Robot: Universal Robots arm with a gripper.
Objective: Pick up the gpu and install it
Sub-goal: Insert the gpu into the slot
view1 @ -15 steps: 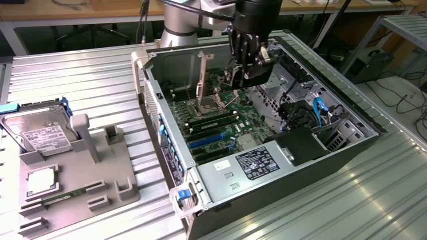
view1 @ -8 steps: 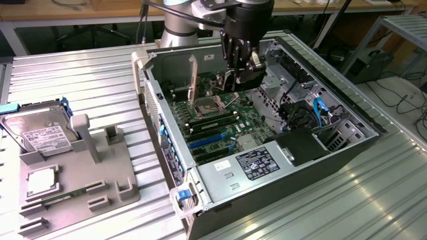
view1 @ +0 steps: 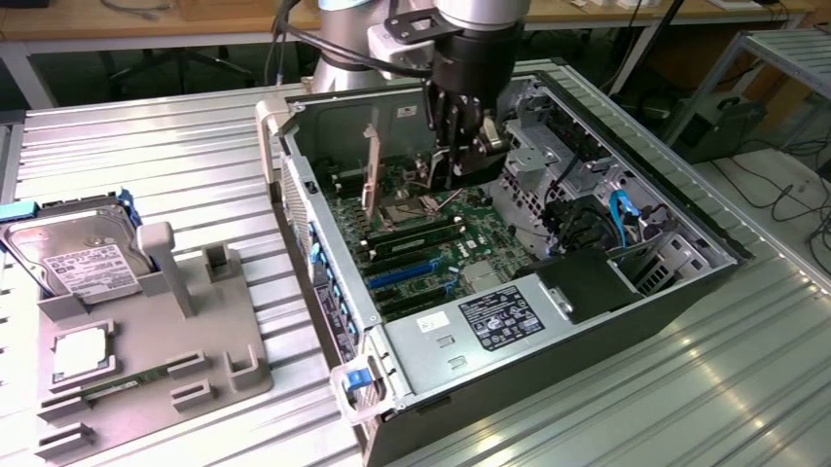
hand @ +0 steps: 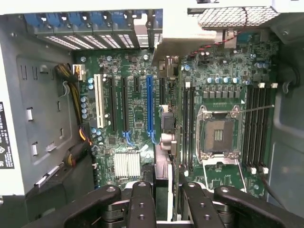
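Over the motherboard inside the open computer case, the gpu is held edge-on between the partly closed jaws of the gripper. The installation step is judged in hand; seating calls for square alignment with one of the expansion slots.

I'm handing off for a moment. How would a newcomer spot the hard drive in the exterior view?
Start at the open computer case, then look to the exterior view's left, at the gray holder on the ribbed metal table. The hard drive stands propped at the holder's far end: a silver box with a white label, far bigger than the square chip and thin memory stick below it.
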